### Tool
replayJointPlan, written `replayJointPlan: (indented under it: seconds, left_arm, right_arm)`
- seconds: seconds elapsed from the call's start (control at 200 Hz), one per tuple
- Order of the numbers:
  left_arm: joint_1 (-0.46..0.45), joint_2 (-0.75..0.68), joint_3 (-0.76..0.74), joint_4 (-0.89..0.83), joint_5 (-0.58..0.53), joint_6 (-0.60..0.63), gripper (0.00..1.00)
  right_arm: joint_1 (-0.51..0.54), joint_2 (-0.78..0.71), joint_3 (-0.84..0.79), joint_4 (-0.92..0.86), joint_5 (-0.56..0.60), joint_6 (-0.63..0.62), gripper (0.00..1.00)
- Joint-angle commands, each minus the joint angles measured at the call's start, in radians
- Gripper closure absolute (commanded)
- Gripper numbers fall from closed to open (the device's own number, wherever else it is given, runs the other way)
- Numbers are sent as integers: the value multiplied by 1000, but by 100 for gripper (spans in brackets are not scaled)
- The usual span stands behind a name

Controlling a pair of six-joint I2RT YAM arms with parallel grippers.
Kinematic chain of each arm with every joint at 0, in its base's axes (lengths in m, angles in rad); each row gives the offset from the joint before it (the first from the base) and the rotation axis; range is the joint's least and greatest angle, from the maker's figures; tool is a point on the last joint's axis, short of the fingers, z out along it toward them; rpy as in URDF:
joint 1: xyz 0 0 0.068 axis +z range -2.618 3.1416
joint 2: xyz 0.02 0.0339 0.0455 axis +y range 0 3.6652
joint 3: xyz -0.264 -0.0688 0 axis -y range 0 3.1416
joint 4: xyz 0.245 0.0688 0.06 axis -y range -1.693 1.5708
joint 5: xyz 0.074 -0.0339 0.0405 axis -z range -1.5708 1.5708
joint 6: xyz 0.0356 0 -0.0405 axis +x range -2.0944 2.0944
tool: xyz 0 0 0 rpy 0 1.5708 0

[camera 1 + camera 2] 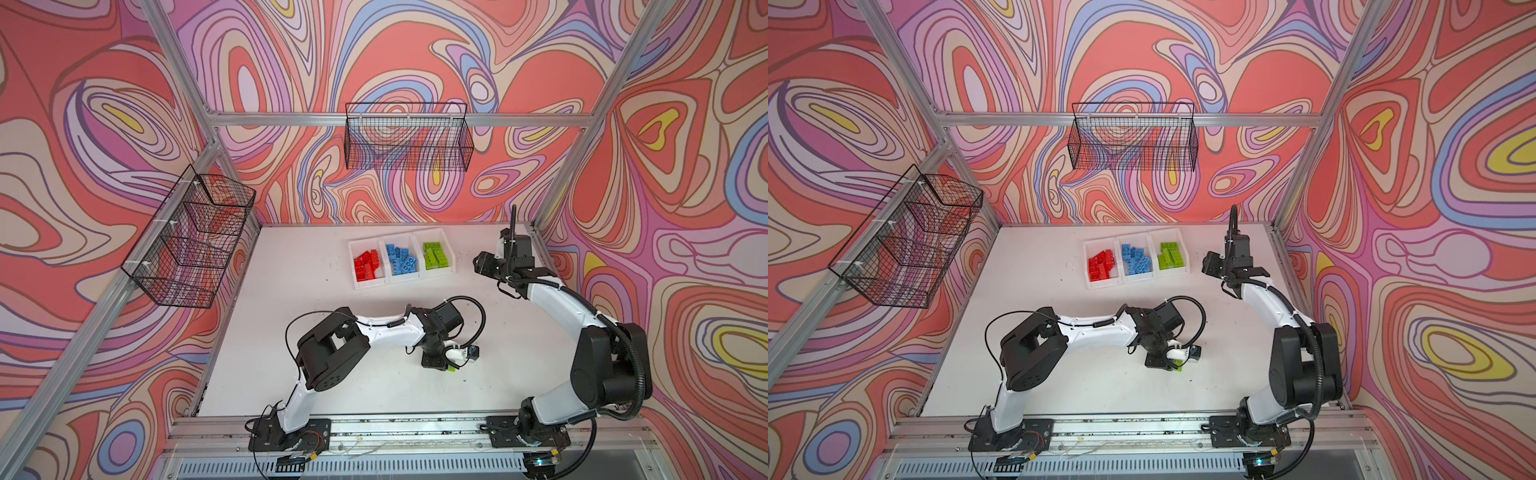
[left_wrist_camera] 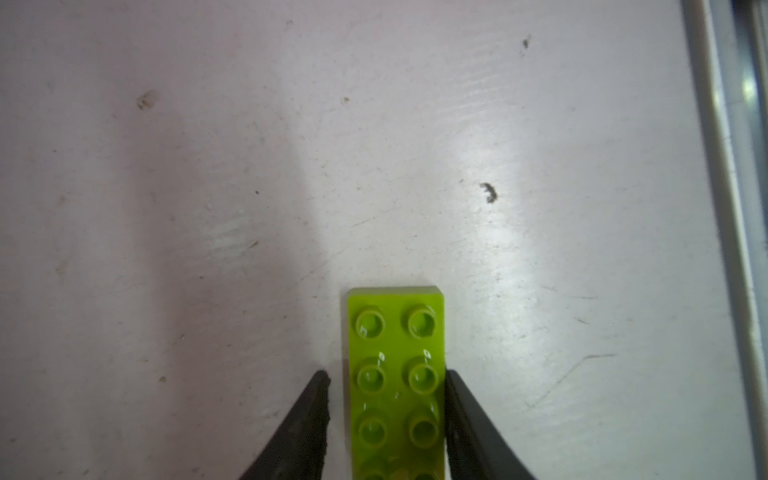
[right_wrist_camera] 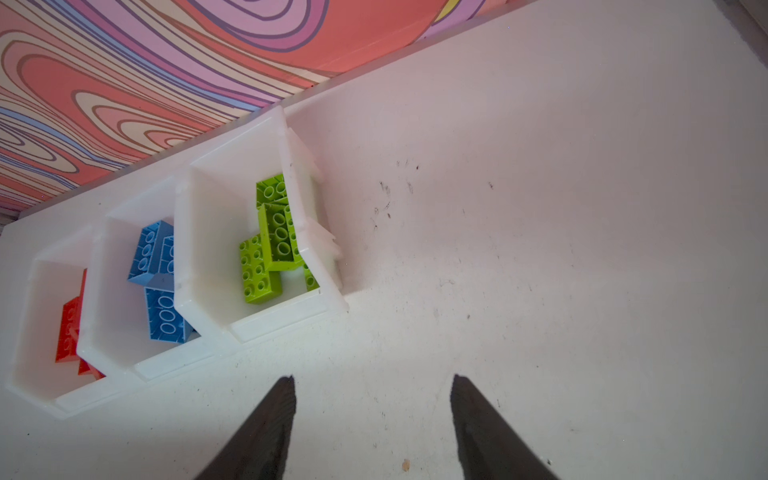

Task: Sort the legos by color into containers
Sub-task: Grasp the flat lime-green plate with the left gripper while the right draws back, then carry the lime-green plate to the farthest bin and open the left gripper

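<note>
One lime green lego (image 2: 395, 374) lies studs up on the white table, a sliver of it showing in both top views (image 1: 451, 368) (image 1: 1178, 365). My left gripper (image 2: 386, 376) points down and straddles its long sides: one finger (image 2: 461, 399) touches the brick, the other (image 2: 309, 411) stands a narrow gap off. The three joined white containers (image 1: 370, 285) at the back hold red legos (image 1: 366, 264), blue legos (image 1: 401, 258) and green legos (image 1: 436, 254), each colour in its own bin. My right gripper (image 3: 372, 378) hovers open and empty beside the green bin (image 3: 208, 232).
Two black wire baskets hang on the walls, one at the back (image 1: 407, 137) and one at the left (image 1: 187, 237). An aluminium rail (image 1: 395, 428) carrying both arm bases runs along the table's front edge. The metal edge strip (image 2: 723, 208) lies close to the left gripper.
</note>
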Motion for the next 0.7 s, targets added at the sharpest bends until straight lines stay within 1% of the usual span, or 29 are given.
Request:
replayJointPlan:
  seconds: [0.0, 0.105, 0.195, 0.275, 0.406, 0.466, 0.511, 0.611, 0.696]
  left_arm:
    - [-5, 31, -1, -16, -42, -6, 69]
    - [-5, 12, -8, 17, -59, -20, 74]
    - [0, -15, -18, 59, -74, -35, 77]
    - [22, -44, -17, 98, -72, -65, 79]
    - [102, -88, -10, 193, -64, -147, 79]
    - [146, -96, 6, 223, -83, -195, 78]
    - [179, -97, 23, 278, -100, -231, 78]
    - [245, -77, 74, 344, -122, -291, 78]
    - [285, -35, 158, 358, -156, -301, 77]
  right_arm:
    - [-10, -26, -22, 23, 2, 0, 37]
    - [-16, -28, -33, 29, 2, -1, 37]
    - [-22, -30, -45, 32, -1, 0, 38]
    - [-28, -37, -55, 36, -2, 0, 38]
    - [-37, -45, -72, 40, -8, 1, 38]
    - [-40, -49, -82, 44, -13, 4, 38]
    - [-40, -54, -94, 51, -18, 9, 38]
    - [-40, -65, -118, 67, -29, 25, 38]
    - [-40, -70, -136, 78, -42, 39, 38]
